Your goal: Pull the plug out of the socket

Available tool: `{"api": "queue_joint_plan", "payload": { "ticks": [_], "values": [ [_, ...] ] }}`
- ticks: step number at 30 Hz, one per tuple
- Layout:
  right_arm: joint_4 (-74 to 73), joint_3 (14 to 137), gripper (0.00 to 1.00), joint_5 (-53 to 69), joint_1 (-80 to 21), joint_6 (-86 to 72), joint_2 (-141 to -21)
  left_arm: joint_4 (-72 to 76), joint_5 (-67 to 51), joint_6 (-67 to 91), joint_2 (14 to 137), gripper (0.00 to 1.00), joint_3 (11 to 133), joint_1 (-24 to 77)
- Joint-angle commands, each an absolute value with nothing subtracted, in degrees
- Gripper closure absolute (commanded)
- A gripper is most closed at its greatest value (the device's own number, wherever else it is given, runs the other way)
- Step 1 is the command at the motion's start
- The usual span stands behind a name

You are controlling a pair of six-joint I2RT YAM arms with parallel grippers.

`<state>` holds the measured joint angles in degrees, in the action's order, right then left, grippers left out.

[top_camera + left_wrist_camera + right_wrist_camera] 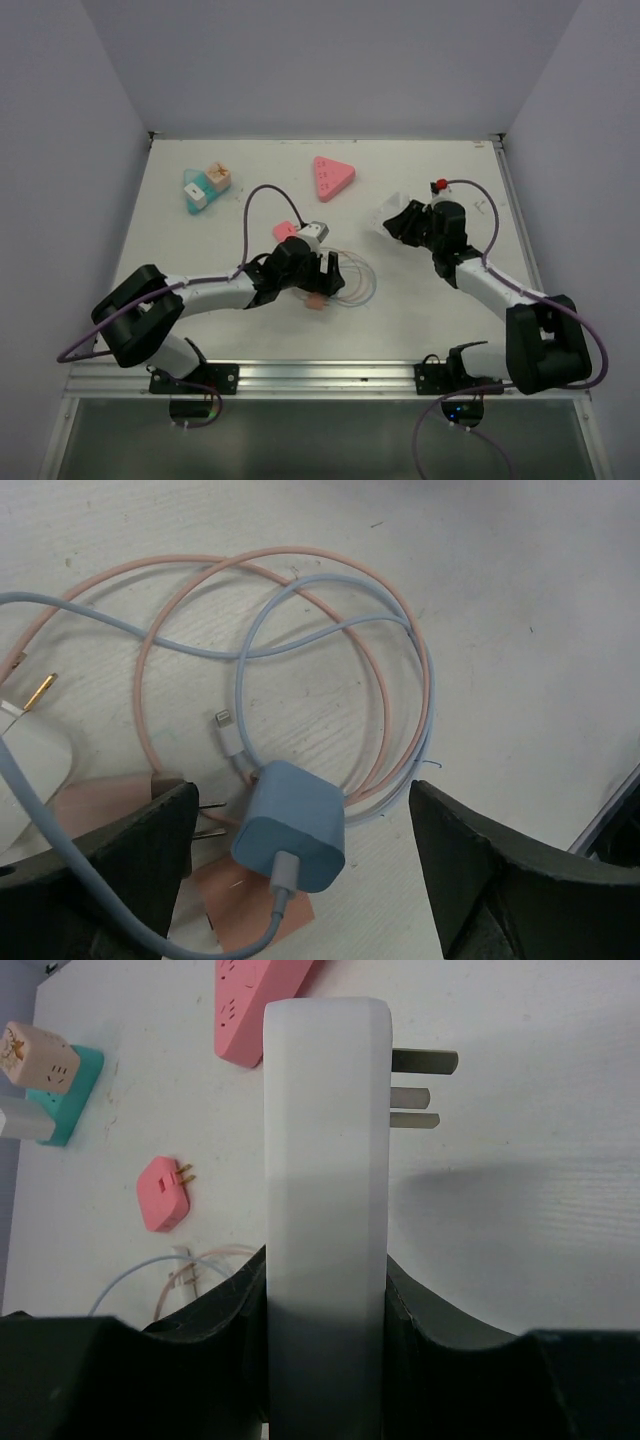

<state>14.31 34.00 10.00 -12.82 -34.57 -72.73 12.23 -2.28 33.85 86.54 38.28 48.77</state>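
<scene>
White tabletop [400,300], pale walls [300,60]. The right end effector [325,1295] is clamped on the white socket [325,1140], whose lower end is cut off. The left end effector [305,815] gapes wide around the blue plug [292,832], which lies on the tabletop with its prongs hidden.

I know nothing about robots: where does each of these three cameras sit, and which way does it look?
Top external: fixed above and behind the bases, looking down on the table; the left arm and right arm show.
Left wrist: rides the left arm, looking down through the open left gripper at a blue charger and looped cables.
Right wrist: rides the right arm, looking along the right gripper, shut on a white adapter.
Shared: the pink plug appears in right wrist and top views.
</scene>
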Motion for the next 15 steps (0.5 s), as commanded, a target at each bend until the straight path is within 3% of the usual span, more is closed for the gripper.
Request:
{"api": "queue_joint_plan", "payload": {
  "ticks": [1, 3, 15],
  "values": [
    [25.56, 38.67, 1.0, 13.8, -12.74, -37.79, -77.42, 9.25, 1.75, 34.01, 82.01, 0.1, 40.07, 48.78],
    [27.15, 41.12, 1.0, 15.02, -12.83, -38.14, -82.15, 7.22, 3.86, 34.19, 79.38, 0.0, 40.43, 48.69],
    [38.32, 54.13, 1.0, 25.04, -12.66, -47.9, -105.98, -9.4, 12.12, 33.66, 61.36, 0.0, 41.58, 42.73]
  ]
}}
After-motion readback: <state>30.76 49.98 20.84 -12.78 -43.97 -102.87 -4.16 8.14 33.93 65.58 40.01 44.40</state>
